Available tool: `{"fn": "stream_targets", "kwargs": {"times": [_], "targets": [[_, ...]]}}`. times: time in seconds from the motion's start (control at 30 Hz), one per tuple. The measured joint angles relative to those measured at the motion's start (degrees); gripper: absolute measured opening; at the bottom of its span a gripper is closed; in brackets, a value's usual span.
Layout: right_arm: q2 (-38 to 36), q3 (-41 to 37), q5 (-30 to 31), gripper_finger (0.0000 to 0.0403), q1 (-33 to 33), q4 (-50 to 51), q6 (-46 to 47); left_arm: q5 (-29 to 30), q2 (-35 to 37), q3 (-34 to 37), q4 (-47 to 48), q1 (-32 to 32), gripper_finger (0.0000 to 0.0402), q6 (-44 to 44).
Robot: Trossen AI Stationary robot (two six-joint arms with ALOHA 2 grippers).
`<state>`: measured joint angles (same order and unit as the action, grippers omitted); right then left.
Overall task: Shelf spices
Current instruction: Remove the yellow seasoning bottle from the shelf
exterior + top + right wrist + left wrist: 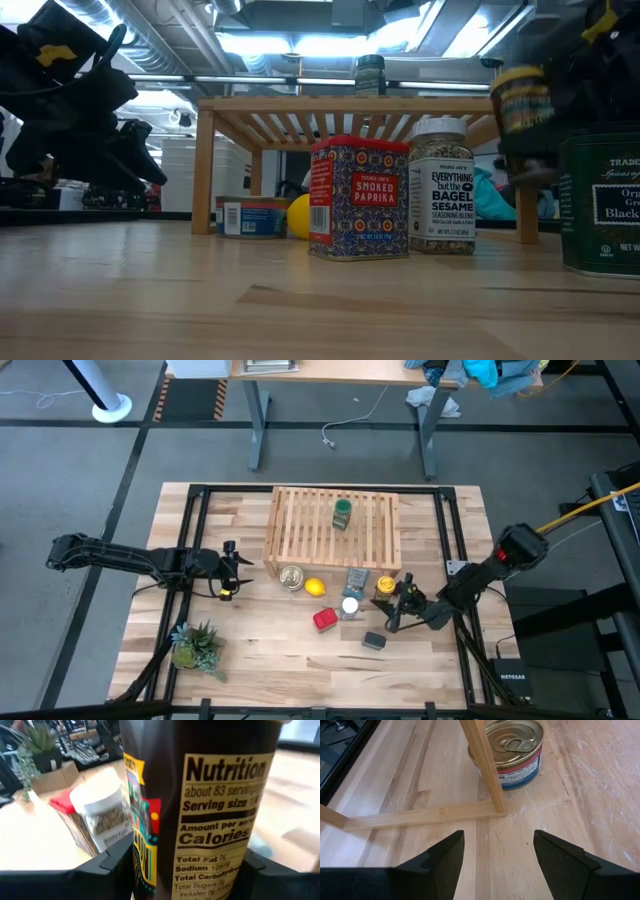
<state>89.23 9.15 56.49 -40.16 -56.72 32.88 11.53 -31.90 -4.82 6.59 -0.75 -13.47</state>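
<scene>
Gripping the yellow-lidded jar [385, 587] round its smooth, slippery middle, the right hand [398, 603] needs a firm squeeze, the left hand [232, 569] idling open.

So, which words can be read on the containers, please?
"SMOKED PAPRIKA": red square tin.
"EVERYTHING but the BAGEL SESAME SEASONING BLEND": white-lidded glass jar.
"Nutrition", "Calories", "Total Fat", "Sodium": dark yellow-lidded jar in right gripper.
Dark grey tin: cut off.
Silver round tin: too small.

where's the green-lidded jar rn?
High view: the green-lidded jar stands on top of the shelf, right of its center, apart from the other spices on the table in front.
</scene>
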Motion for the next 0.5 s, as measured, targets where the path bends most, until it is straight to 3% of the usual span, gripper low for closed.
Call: {"fn": "stream_targets", "kwargs": {"times": [0.2,0.5], "targets": [[7.5,2.8,1.3,0.0216,0.0,-0.2,4.2,0.0,0.0,0.0,0.0,0.0,0.0233,0.0],[10.9,4.2,0.9,0.0216,0.0,-0.1,4.7,0.0,0.0,0.0,0.0,0.0,0.0233,0.0]]}}
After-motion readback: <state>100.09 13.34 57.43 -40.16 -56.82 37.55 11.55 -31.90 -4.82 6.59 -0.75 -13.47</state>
